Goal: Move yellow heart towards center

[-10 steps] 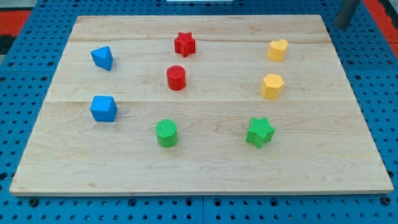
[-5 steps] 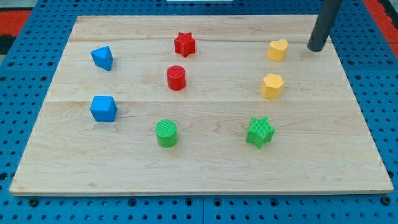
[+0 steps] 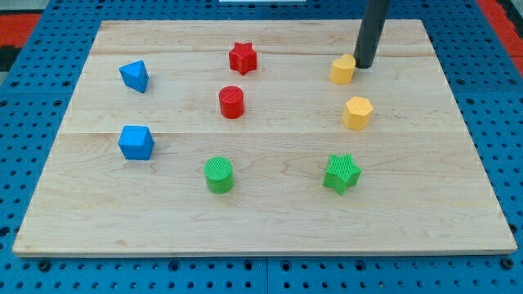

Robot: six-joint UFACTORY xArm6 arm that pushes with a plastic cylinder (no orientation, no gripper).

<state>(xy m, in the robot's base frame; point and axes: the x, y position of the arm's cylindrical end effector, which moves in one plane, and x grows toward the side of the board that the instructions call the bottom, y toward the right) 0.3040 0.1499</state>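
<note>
The yellow heart (image 3: pixel 342 70) lies on the wooden board (image 3: pixel 261 212) at the view's upper right. My tip (image 3: pixel 364 65) is at the heart's right side, touching it, and the rod hides part of that side. A second yellow block (image 3: pixel 357 112), roughly hexagonal, lies just below the heart.
A red star (image 3: pixel 243 57) and a red cylinder (image 3: pixel 231 102) lie left of the heart. A green star (image 3: pixel 341 173) and a green cylinder (image 3: pixel 219 175) lie lower down. Two blue blocks (image 3: pixel 134 76) (image 3: pixel 136 142) lie at the view's left.
My tip has come in from the view's upper right corner and moved left to the yellow heart. The heart has slid a little to the left and slightly down.
</note>
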